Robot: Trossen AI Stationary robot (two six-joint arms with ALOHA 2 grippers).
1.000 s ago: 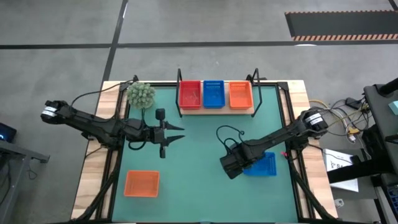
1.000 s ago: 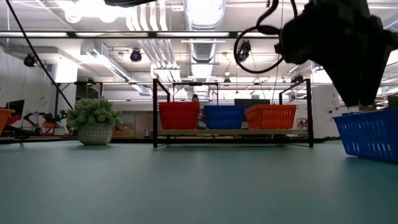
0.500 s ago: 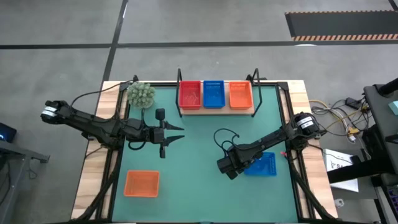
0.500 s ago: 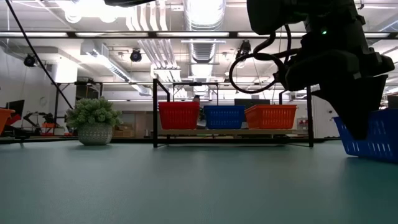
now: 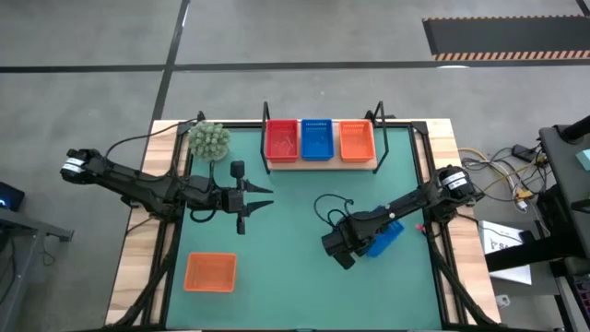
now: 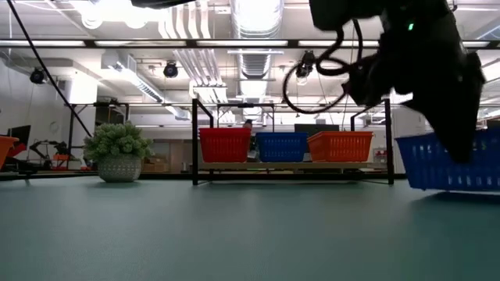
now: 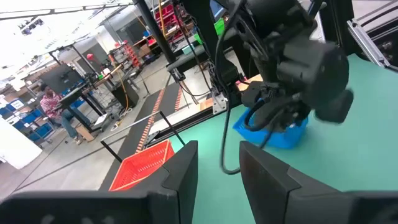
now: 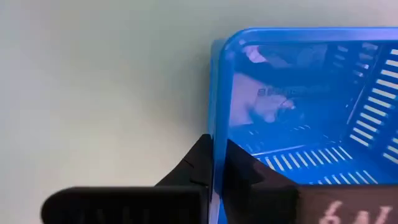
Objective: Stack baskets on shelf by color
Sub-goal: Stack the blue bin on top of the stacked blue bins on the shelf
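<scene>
On the shelf (image 5: pixel 320 163) at the mat's far edge stand a red basket (image 5: pixel 281 140), a blue basket (image 5: pixel 316 138) and an orange basket (image 5: pixel 357 140), side by side. Another orange basket (image 5: pixel 210 272) lies flat on the mat at the near left. My right gripper (image 5: pixel 362 244) is shut on a second blue basket (image 5: pixel 385 237) at the right, which is tipped up. My left gripper (image 5: pixel 263 196) hovers open over the mat's middle left and holds nothing. My right gripper grips the blue basket's short wall by its rim (image 8: pixel 215 155), on the basket's left end. One finger (image 8: pixel 193 167) is outside the wall and one finger (image 8: pixel 252 177) inside. The fingers slant down from the table's left. That end (image 6: pixel 406 160) is raised and the basket tilts.
A potted plant (image 5: pixel 209 140) stands at the far left corner, beside the shelf. The green mat (image 5: pixel 295 267) lies bare between the two arms. The shelf's black end frames (image 6: pixel 195 140) rise above the basket rims. Cables (image 5: pixel 498 171) trail off the table's right side.
My right gripper has come down onto the blue basket's left end and shut on its wall. It has then raised that end, so the basket, flat on the mat a second ago, now sits tipped and a little farther toward the table's left.
</scene>
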